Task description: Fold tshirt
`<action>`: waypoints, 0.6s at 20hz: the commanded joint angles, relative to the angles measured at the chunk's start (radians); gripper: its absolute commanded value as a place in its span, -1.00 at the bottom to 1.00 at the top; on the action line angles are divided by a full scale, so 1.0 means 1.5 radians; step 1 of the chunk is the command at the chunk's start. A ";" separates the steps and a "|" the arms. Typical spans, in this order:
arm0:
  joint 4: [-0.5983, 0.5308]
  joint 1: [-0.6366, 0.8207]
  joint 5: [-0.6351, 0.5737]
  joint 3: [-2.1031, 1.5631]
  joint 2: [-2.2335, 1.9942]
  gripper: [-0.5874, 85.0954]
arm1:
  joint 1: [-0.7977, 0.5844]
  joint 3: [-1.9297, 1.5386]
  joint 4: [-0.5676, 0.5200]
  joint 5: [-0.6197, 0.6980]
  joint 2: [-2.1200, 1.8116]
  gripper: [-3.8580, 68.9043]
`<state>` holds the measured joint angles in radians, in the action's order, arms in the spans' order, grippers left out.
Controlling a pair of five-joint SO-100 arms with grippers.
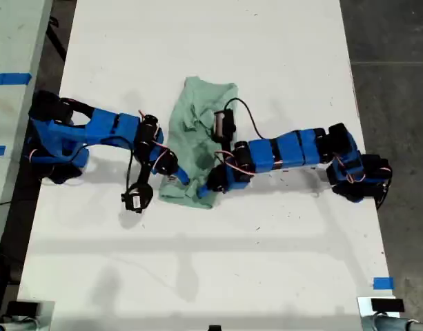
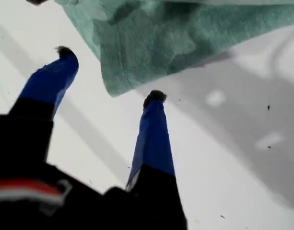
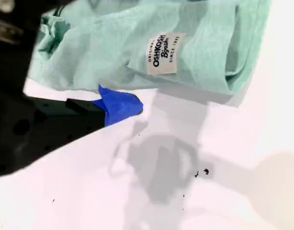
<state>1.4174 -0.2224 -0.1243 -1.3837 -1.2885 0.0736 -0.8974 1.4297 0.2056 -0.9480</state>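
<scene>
White table [image 1: 197, 262] bears the crumpled tshirt [image 1: 197, 131]; my first gripper [image 2: 111, 76] gapes empty, my second gripper [image 3: 120, 105] unclear.

Mint tshirt [image 1: 197, 134] crumpled, mid-table, white tag showing.

White table [image 1: 211, 41] bare and open beyond the tshirt [image 1: 197, 124] and across the whole near strip — nothing on it but arm shadows, a bit of blue tape and the mounts at the near corners. Middle is crowded: the crumpled tshirt lies between the two blue arms, one reaching in from the exterior view's left, one from its right, their cables looping over the cloth. My first gripper [image 2: 108, 79] spread, clear table between its tips, cloth edge just past them — my second gripper's blue fingertip [image 3: 119, 106] sits against the hem by the white tag [image 3: 162, 53].
</scene>
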 commanded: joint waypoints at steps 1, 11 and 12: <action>-0.022 0.032 -0.003 0.008 0.035 -0.24 | -0.019 0.066 -0.034 0.009 0.033 -0.15; -0.140 0.004 0.051 0.002 0.123 -0.99 | -0.018 0.073 -0.085 -0.008 0.141 -0.95; -0.147 -0.004 0.052 0.003 0.108 -0.99 | -0.011 0.073 -0.081 -0.008 0.131 -0.95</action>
<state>1.2072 -0.1887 -0.0598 -1.3837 -1.0845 0.0307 -0.7793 1.2977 0.2025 -0.7317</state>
